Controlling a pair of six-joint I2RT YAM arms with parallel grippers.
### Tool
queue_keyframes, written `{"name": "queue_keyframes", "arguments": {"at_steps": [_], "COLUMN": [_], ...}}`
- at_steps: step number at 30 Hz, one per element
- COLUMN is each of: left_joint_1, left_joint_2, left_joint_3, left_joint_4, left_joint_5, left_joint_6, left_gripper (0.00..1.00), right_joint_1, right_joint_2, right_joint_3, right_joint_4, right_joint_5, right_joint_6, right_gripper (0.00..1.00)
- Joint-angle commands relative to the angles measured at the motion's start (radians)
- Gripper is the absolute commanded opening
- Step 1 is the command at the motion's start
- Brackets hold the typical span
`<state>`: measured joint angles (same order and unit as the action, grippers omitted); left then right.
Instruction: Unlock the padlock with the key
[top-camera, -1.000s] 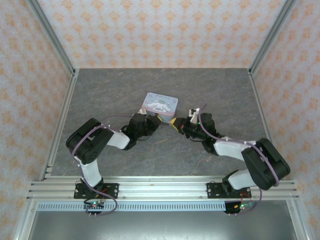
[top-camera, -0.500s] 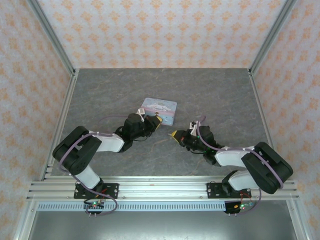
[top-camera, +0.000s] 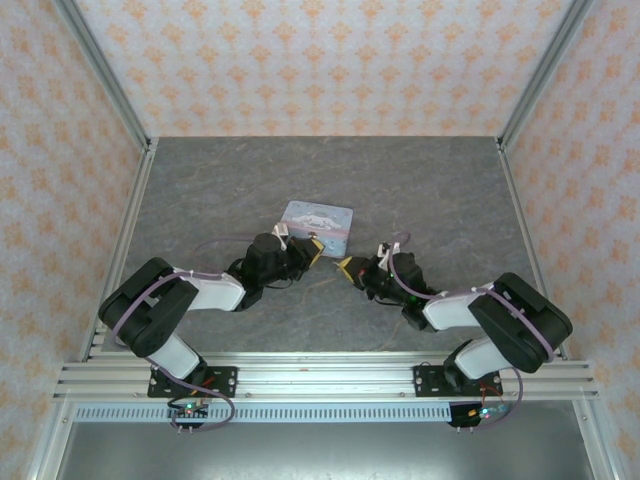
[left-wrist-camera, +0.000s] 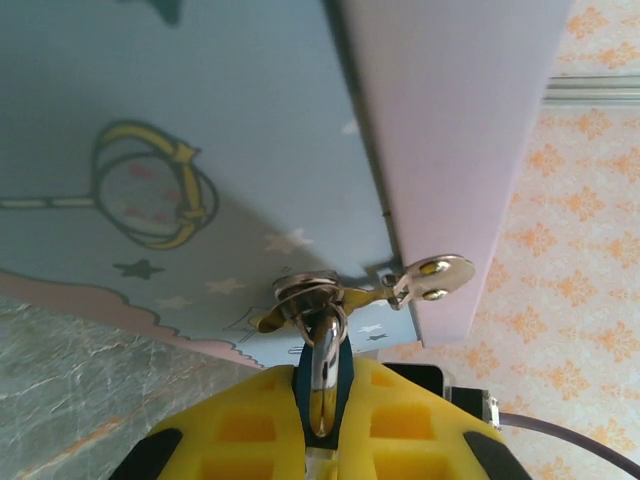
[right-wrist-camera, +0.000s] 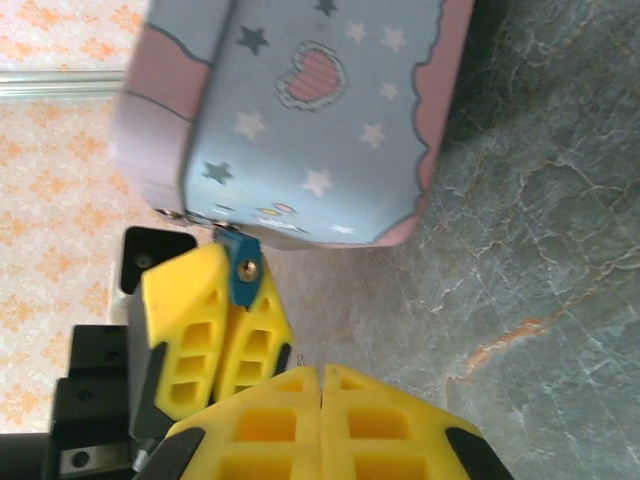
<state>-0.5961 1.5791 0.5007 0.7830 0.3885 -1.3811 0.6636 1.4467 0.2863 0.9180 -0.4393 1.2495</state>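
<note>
The padlock (left-wrist-camera: 343, 366) has a dark blue body, and its silver shackle (left-wrist-camera: 322, 372) hangs through the ring on the hasp of a pale blue tin (left-wrist-camera: 200, 120). My left gripper (left-wrist-camera: 325, 388) is shut on that body. In the right wrist view the padlock (right-wrist-camera: 241, 282) points its brassy keyhole (right-wrist-camera: 247, 266) at my right gripper (right-wrist-camera: 321, 372). That gripper is shut, a short way back from the lock. A thin silvery tip of the key (right-wrist-camera: 300, 357) pokes out by its fingertips. From above, the left gripper (top-camera: 311, 249) and the right gripper (top-camera: 346, 267) face each other just in front of the tin (top-camera: 322, 217).
The tin rests on the grey marbled table (top-camera: 420, 190), which stretches bare behind and to both sides. Metal frame posts and patterned walls close in the table. A small round latch plate (left-wrist-camera: 432, 278) sticks out at the tin's corner.
The right gripper has drawn back from the padlock toward the near edge. The left arm has risen and the tin has shifted slightly. Both grippers stayed shut.
</note>
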Motion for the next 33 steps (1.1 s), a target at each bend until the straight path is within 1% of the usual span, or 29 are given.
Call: {"name": "queue_keyframes", "arguments": {"at_steps": [1,16,33], "left_joint_1": [-0.008,-0.021,-0.034], "left_joint_2": [0.008,0.015,0.013], "left_joint_3": [-0.005,0.019,0.029], "left_joint_4": [0.092,0.097,0.095], "left_joint_5": [-0.014,-0.019,-0.023], "left_joint_6": [-0.040,-0.056,-0.062], "left_gripper": [0.00,0.00,0.00], "right_joint_1": [0.007,0.011,0.011], "right_joint_2": [0.002,0.080,0.115], "right_joint_3": [0.038,0.095,0.122], "right_joint_4": [0.053,0.084,0.092], "right_joint_5": [0.047,0.052,0.050], "right_joint_6": [0.030,0.048,0.056], "right_gripper": [0.00,0.00,0.00]}}
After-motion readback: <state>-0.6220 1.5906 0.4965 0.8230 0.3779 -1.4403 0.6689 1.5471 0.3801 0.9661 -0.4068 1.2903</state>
